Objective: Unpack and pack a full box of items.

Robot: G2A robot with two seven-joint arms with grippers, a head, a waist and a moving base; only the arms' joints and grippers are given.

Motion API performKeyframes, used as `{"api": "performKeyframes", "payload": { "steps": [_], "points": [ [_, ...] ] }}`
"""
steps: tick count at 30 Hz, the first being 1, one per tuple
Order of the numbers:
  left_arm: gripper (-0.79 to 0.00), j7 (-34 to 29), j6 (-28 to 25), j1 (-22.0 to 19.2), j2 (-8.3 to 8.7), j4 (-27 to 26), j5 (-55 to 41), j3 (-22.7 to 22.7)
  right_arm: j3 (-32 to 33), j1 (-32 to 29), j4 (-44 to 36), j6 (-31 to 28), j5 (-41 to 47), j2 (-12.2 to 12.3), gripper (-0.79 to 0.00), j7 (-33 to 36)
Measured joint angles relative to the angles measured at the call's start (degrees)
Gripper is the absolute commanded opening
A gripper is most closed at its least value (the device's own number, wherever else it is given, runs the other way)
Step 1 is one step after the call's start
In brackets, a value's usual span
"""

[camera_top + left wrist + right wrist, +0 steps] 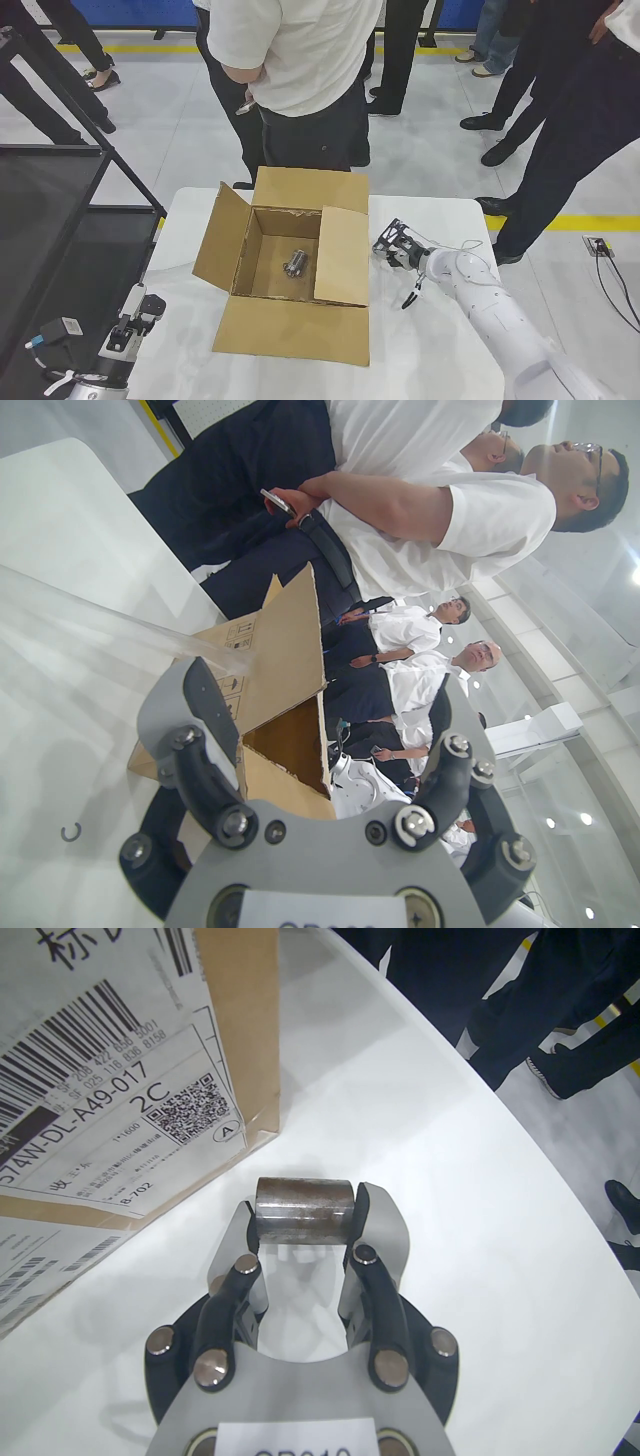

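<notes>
An open cardboard box [290, 290] stands mid-table with its flaps spread. A small metal part [296, 264] lies on its floor. My right gripper [392, 245] is just right of the box, low over the white table [430, 330]. In the right wrist view the right gripper [306, 1228] is shut on a short, dull steel cylinder [300, 1208], held crosswise beside the box's labelled side wall [125, 1078]. My left gripper [135, 320] sits off the table's near-left corner; its fingers [210, 705] stand wide open, holding nothing, facing the box [285, 650].
Several people stand close along the table's far side and right [300, 60]. A black metal rack [50, 200] stands to the left. A small C-shaped ring [71, 832] lies on the table near the left gripper. Bare tabletop lies right of the box.
</notes>
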Motion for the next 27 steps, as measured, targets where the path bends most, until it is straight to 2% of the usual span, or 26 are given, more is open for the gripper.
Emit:
{"api": "performKeyframes", "payload": {
  "steps": [15, 21, 27],
  "points": [
    [0.0, 0.0, 0.0, 0.0, 0.0, 0.0, 0.0, 0.0, 1.28, -0.56, -0.98, -7.93, -3.04, 5.13, -0.785, -15.18],
    [0.0, 0.0, 0.0, 0.0, 0.0, 0.0, 0.0, 0.0, 1.97, -0.95, -4.29, -9.04, -4.15, 6.89, -0.785, -19.25],
    [0.0, 0.0, 0.0, 0.0, 0.0, 0.0, 0.0, 0.0, 3.19, -1.44, -9.98, -7.78, -5.36, 8.65, -0.785, -21.63]
  ]
}}
